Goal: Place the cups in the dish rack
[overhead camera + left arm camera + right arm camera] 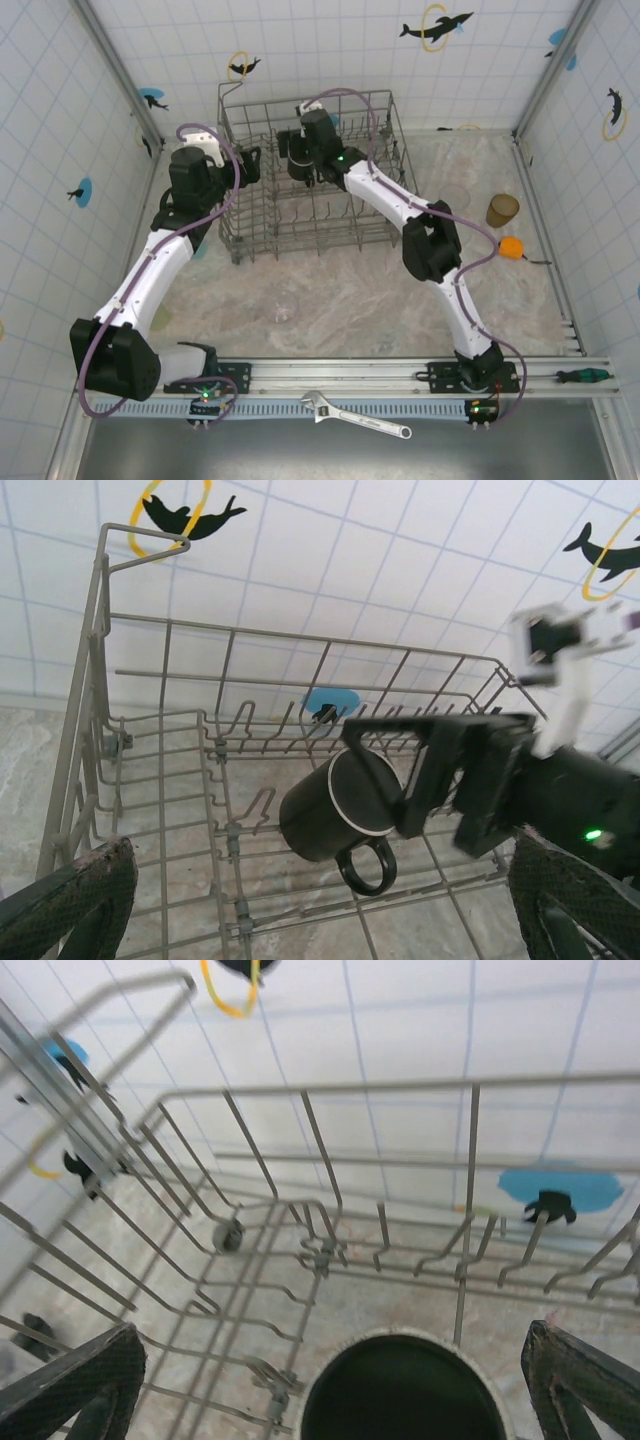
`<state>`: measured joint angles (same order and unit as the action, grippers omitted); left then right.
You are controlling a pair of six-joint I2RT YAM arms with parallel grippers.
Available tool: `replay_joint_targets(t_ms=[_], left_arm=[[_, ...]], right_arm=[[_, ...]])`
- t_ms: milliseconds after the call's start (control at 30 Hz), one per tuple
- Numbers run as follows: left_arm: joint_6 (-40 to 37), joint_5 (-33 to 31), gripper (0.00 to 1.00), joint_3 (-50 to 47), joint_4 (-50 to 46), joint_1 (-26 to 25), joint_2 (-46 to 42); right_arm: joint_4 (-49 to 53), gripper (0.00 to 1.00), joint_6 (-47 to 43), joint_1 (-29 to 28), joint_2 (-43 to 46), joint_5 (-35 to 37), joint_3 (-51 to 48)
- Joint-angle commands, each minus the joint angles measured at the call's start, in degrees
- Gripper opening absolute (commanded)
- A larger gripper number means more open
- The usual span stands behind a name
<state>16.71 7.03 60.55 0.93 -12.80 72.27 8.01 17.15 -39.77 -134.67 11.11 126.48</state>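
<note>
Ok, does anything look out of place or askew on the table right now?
The black mug stands leaning in the dish rack, opening up, handle down, not seated on the tines. An adjustable wrench lies on the near rail between the arm bases, which looks odd among dishes.

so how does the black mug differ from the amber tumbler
The black mug stands leaning, opening up, inside the dish rack; the amber tumbler stands upright on the table. The mug is opaque with a handle; the tumbler is translucent, without one. Neither is gripped.
</note>
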Motion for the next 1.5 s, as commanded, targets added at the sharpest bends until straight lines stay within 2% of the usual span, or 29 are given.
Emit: replay_joint_targets(t_ms=[0, 333, 800, 1100, 1300, 1467], left_arm=[[1.1, 1.3, 0.97, -0.5, 1.5, 0.2, 0.0], [1.9, 2.2, 0.97, -0.7, 1.9, 0.2, 0.6], [2.7, 4.4, 0.97, -0.7, 2.3, -0.5, 1.6], [2.5, 4.8, 0.97, -0.6, 2.3, -2.1, 2.2], [2.2, 4.0, 0.97, -0.7, 2.3, -3.7, 2.7], [1.9, 3.7, 0.97, -0.6, 2.3, -5.3, 2.6]], right_arm=[[2.2, 1.00, -0.9, 0.2, 6.4, 0.0, 2.4], [4.4, 1.00, -2.4, 2.4, 17.9, 1.6, -8.7], [15.8, 1.00, -2.4, 9.4, 28.3, 4.3, -17.2], [18.9, 1.00, -0.4, 16.1, 38.2, 2.3, -29.5], [20.7, 1.00, 1.6, 24.2, 43.2, -2.2, -36.6], [22.7, 1.00, 0.3, 29.6, 46.0, -0.7, -40.6]])
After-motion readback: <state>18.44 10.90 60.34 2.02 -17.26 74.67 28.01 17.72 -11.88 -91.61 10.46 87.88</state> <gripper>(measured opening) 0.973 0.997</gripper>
